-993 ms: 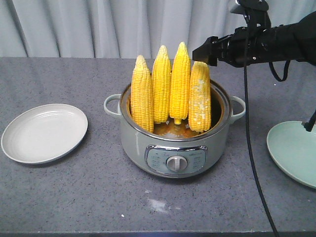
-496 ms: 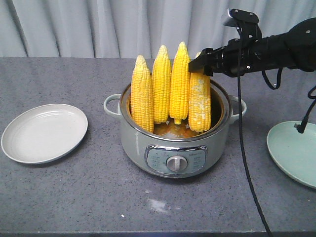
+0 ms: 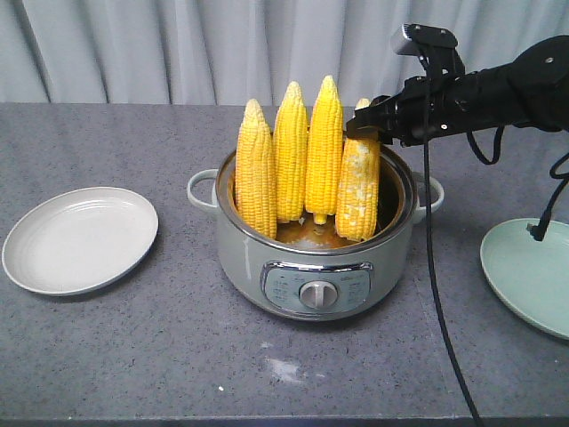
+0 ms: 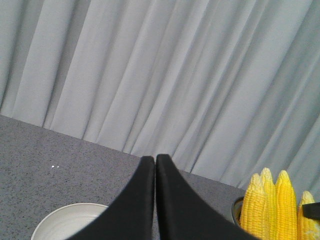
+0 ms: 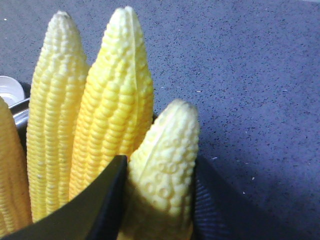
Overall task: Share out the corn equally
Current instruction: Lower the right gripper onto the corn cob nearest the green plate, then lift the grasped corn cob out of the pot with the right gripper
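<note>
Grey speckled table (image 3: 133, 356), dark stone look, runs edge to edge under everything. Electric cooking pot (image 3: 267, 258) sits dead centre, silver-grey body, control dial facing front, loop handle each side. Left of pot, well apart: white round plate (image 3: 80, 238), flat on surface. Right of pot, well apart: pale green plate (image 3: 533, 271), cut off by frame edge. Just in front of pot: whitish smudge (image 3: 286, 370) and few small white specks.

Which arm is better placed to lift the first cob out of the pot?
Right. The right gripper has its fingers against both sides of the pale cob near its tip, in the pot. The left gripper is shut and off to the side, the cobs at its view's edge.
</note>
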{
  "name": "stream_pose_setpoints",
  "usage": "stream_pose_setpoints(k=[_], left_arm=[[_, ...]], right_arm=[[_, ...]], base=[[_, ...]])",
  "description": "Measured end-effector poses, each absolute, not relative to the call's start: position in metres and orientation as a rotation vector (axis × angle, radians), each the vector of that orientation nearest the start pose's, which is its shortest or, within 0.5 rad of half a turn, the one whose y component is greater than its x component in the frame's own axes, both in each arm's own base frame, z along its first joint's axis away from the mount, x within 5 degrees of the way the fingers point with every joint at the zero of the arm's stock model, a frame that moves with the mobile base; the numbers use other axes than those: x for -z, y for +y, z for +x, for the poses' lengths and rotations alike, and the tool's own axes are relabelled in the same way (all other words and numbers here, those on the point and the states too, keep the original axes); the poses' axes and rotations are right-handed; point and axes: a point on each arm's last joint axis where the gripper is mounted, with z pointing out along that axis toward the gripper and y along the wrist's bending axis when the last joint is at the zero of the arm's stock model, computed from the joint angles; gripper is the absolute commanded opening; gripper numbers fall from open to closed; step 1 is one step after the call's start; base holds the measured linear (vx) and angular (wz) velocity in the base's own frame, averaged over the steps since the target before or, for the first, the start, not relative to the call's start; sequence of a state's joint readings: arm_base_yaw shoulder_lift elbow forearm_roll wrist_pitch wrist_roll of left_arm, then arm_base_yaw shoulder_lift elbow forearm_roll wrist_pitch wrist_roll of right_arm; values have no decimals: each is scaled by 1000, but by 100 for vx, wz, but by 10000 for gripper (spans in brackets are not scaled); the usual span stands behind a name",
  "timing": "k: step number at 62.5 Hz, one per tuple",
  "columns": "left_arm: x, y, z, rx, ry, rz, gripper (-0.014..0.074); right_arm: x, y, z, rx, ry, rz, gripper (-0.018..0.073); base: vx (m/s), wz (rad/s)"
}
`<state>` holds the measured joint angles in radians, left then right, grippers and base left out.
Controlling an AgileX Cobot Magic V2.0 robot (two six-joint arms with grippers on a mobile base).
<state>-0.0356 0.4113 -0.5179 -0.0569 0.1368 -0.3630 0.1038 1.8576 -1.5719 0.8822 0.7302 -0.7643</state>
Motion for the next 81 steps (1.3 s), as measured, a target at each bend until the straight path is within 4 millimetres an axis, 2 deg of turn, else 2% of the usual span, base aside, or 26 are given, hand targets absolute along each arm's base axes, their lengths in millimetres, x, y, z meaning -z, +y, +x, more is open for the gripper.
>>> stream_pose_setpoints(k=[8, 16, 22, 31, 35, 41, 42, 43, 45, 53, 57, 63, 74, 81], left_arm=[[-346, -4, 89, 370, 1498, -285, -6], [-346, -4, 89, 370, 1498, -285, -6], [-346, -4, 89, 370, 1498, -285, -6], [-346, -4, 89, 370, 1498, -285, -6], [-346, -4, 89, 370, 1498, -285, -6], [-346, -4, 89, 370, 1498, -285, -6], [-346, -4, 89, 370, 1498, -285, -6], [-346, -4, 89, 370, 1498, -285, -6], [-346, -4, 89, 370, 1498, -285, -6], [-346, -4, 89, 370, 1498, -285, -6], [-346, -4, 89, 370, 1498, -285, -6], [-346, -4, 89, 370, 1498, -285, -6], [-345, -4, 93, 368, 1517, -288, -6], [-344, -4, 94, 367, 1521, -289, -6]], right_arm=[[-306, 91, 418, -652, 2198, -433, -8], [-326, 88, 411, -616, 2144, -435, -8], [-354, 86, 398, -581, 2063, -429, -8], [-412, 74, 365, -498, 1891, -421, -6], [-441, 60, 345, -450, 1810, -386, -5], [-479, 23, 313, -347, 1702, -281, -4], [-485, 14, 307, -322, 1686, -256, -3], [-497, -14, 290, -252, 1662, -177, -3], [-501, -30, 282, -213, 1662, -130, -3], [-492, -87, 268, -143, 1760, 45, -3], [-474, -116, 270, -161, 1848, 144, -3], [-441, -146, 281, -239, 2003, 224, -3], [-370, -171, 308, -458, 2296, 243, -3], [-340, -179, 320, -548, 2378, 258, -3]], base=[[0, 0], [0, 0], [0, 0], [0, 0], [0, 0], [0, 0], [0, 0], [0, 0], [0, 0], [0, 0], [0, 0], [0, 0], [0, 0], [0, 0]])
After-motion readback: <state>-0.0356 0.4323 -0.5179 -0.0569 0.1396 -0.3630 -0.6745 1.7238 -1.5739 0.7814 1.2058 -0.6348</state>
